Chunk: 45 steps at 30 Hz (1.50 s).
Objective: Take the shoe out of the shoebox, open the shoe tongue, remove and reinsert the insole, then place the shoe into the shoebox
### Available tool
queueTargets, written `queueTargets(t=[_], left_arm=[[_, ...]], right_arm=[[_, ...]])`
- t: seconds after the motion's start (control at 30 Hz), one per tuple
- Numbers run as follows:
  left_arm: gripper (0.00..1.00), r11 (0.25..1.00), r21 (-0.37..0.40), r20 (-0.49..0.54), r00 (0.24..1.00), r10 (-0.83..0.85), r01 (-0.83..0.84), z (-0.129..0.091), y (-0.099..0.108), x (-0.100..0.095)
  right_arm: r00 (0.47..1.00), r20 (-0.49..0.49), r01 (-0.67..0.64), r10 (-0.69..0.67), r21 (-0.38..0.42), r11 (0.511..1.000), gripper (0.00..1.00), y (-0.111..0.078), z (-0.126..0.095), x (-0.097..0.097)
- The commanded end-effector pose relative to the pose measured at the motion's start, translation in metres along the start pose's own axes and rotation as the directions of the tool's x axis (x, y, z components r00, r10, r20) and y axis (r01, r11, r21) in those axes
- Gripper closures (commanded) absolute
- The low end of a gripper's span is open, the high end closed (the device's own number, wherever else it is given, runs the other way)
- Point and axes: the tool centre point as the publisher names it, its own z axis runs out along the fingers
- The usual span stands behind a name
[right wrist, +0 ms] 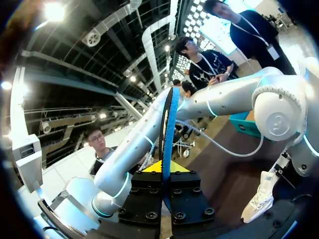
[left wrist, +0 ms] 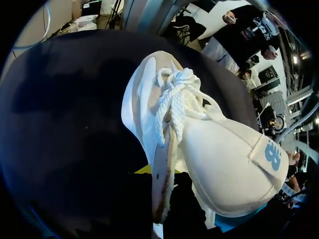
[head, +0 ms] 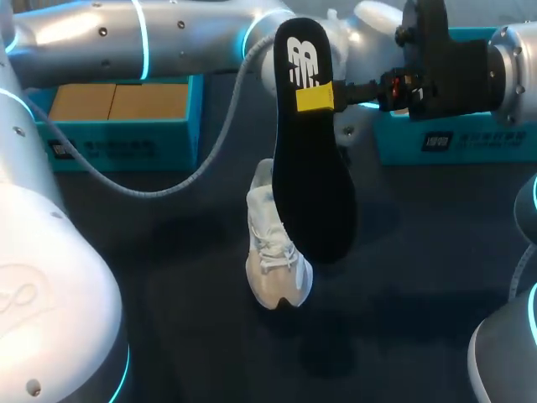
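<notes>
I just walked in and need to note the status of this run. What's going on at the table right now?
The right claw is shut on the black insole and holds it up in the air above the table. The left claw appears to grip the white shoe at its opening, toe pointing toward the robot. The insole is out of the shoe and not yet back in. A teal shoebox sits open at the back left.

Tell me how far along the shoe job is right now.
Done: the shoe is out of the shoebox and its insole is out. In hand: the right gripper pinches the insole aloft; the left gripper holds the shoe. Left: reinsert the insole, then box the shoe.
</notes>
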Motion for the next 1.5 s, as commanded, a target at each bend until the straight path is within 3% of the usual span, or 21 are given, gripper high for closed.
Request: queueTargets(t=[0.03,0.87,0.93,0.97,1.03,1.07,1.5], left_arm=[[1.0,1.0,0.01,-0.018,1.0,-0.003,0.004,0.01,0.003,-0.009],[1.0,0.999,0.039,-0.085,0.996,-0.017,0.021,0.04,0.001,-0.016],[0.68,0.999,0.048,-0.087,0.996,-0.013,0.017,0.04,0.001,-0.017],[0.6,0.999,0.049,-0.087,0.996,-0.013,0.017,0.04,0.001,-0.017],[0.07,0.999,0.054,-0.074,0.997,-0.002,0.006,0.036,-0.001,-0.016],[0.0,0.998,0.056,-0.069,0.998,-0.003,0.007,0.033,-0.001,-0.015],[0.0,0.998,0.03,0.103,0.993,-0.051,0.048,-0.029,0.007,-0.003]], right_arm=[[1.0,0.002,-0.002,0.002,0.0,1.0,1.0,0.0,0.004,-0.001],[1.0,0.002,-0.002,0.002,0.0,1.0,1.0,0.0,0.004,-0.001],[1.0,0.002,-0.002,0.002,0.0,1.0,1.0,0.0,0.004,-0.001],[1.0,0.002,-0.002,0.002,0.0,1.0,1.0,0.0,0.004,-0.001],[1.0,0.002,-0.002,0.002,0.0,1.0,1.0,0.0,0.004,-0.001],[1.0,0.002,-0.002,0.002,0.0,1.0,1.0,0.0,0.004,-0.001],[1.0,0.002,-0.002,0.002,0.0,1.0,1.0,0.0,0.004,-0.001]])
